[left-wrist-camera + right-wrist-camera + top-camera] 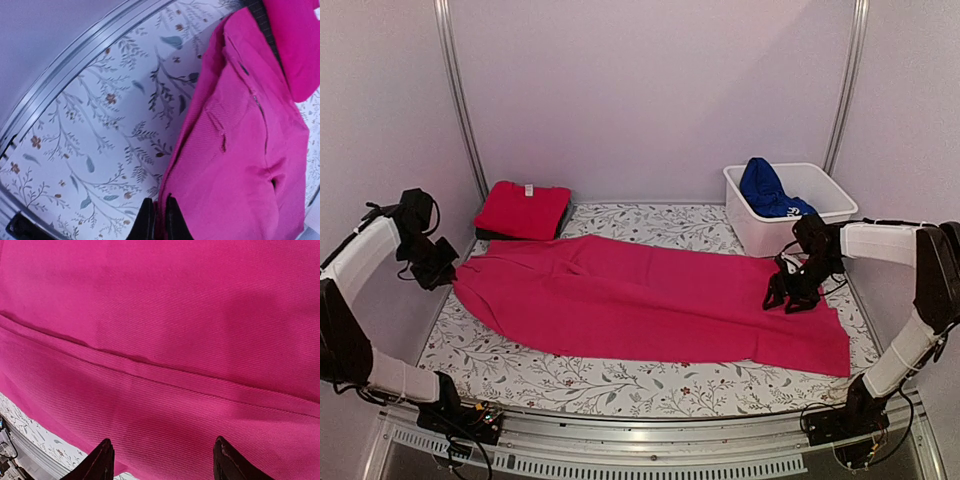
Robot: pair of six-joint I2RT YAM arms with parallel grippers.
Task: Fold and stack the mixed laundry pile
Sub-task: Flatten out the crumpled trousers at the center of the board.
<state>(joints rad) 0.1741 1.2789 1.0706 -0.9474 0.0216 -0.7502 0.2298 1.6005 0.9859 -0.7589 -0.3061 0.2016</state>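
Observation:
The large magenta-pink garment (650, 300) lies spread across the floral cloth, left to right. My left gripper (448, 266) is shut on its left edge; in the left wrist view the fingers (160, 220) pinch the pink hem (240, 150). My right gripper (788, 297) hovers open just above the garment's right part, and pink cloth (160, 340) fills the right wrist view between the spread fingertips (102, 460). A folded red tee (523, 208) lies on a dark folded garment (488, 234) at the back left. The royal blue garment (765, 190) sits in the tub.
A white plastic tub (828, 195) stands at the back right, close behind my right gripper. The floral leaf-patterned cloth (620, 385) covers the table. A metal rail (650, 440) runs along the near edge, and frame posts rise at the back corners.

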